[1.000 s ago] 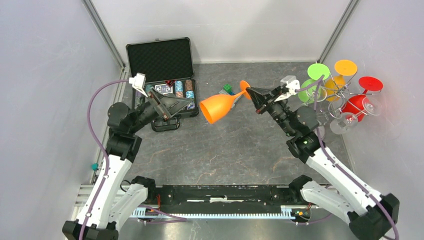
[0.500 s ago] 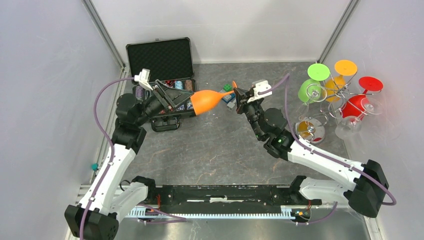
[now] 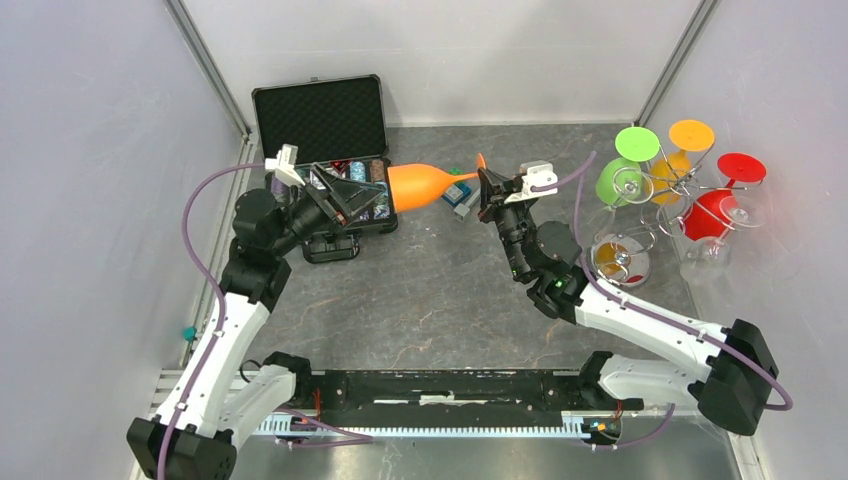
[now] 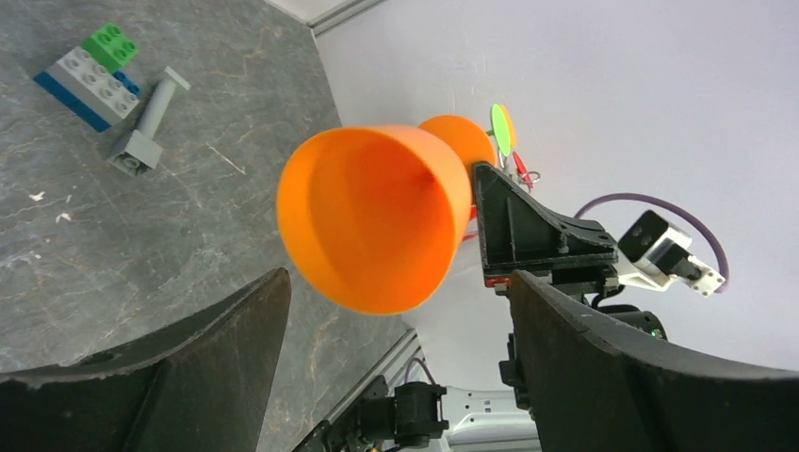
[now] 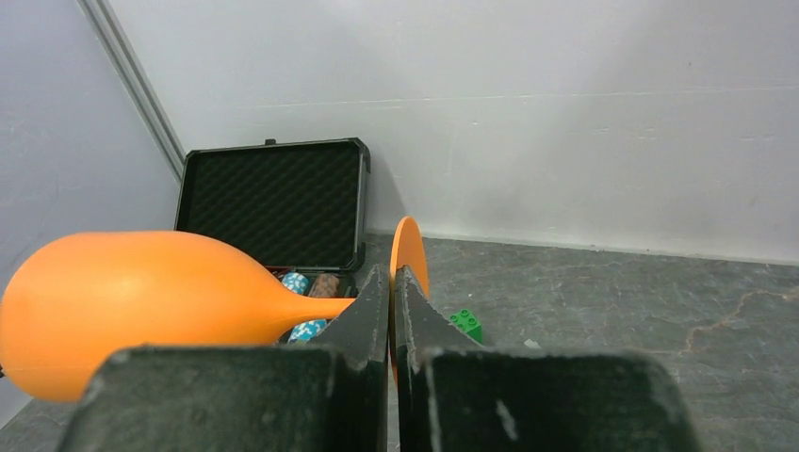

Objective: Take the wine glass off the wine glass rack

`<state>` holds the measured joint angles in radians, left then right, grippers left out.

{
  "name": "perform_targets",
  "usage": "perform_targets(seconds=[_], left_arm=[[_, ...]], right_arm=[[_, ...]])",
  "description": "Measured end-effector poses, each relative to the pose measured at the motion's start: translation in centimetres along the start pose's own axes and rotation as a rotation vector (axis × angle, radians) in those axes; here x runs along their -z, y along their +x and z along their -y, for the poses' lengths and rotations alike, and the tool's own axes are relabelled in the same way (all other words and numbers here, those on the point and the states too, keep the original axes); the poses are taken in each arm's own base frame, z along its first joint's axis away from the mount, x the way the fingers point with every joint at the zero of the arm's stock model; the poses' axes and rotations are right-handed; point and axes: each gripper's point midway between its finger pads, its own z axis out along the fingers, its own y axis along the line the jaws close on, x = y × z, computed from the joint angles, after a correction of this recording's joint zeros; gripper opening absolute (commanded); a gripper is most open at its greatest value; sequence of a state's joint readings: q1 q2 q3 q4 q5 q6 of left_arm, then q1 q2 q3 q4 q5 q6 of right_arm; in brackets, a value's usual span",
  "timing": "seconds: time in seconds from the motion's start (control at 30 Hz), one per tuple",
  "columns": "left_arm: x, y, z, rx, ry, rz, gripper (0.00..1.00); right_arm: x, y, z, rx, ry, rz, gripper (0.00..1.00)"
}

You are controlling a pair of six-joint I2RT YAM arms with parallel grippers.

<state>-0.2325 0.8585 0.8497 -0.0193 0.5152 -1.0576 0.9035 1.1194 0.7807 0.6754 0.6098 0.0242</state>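
- Holding the wine glass (image 3: 420,186) level, well left of the wine glass rack (image 3: 620,260), foot pinched in my right hand (image 3: 484,188).
- My left hand (image 3: 370,200) gapes wide at its bowl; I'd close gently before the right lets go.

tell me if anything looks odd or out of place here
The orange wine glass lies sideways in mid-air, off the wine glass rack: the right gripper is shut on its foot, the bowl mouth facing the open left gripper. Nothing looks spilled or broken.
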Motion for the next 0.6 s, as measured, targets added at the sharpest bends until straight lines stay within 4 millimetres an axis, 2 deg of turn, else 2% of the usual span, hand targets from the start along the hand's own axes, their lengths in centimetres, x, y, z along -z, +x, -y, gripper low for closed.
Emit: perform_targets(seconds=[0.2,0.37,0.6], left_arm=[[-0.3,0.4,1.2,-0.025,0.073,-0.037,0.79],[-0.2,1.1,2.2,-0.039,0.128,-0.076,0.67],[-0.4,1.6,2.5,-0.025,0.147,-0.108,0.46]], right_arm=[[-0.1,1.3,-1.1,-0.001,-0.048,-0.035,0.0],[0.0,2.4,-2.3,-0.025,-0.106,-0.067,0.0],[0.1,3.0,-3.1,-0.063,-0.14,-0.089,0.0]])
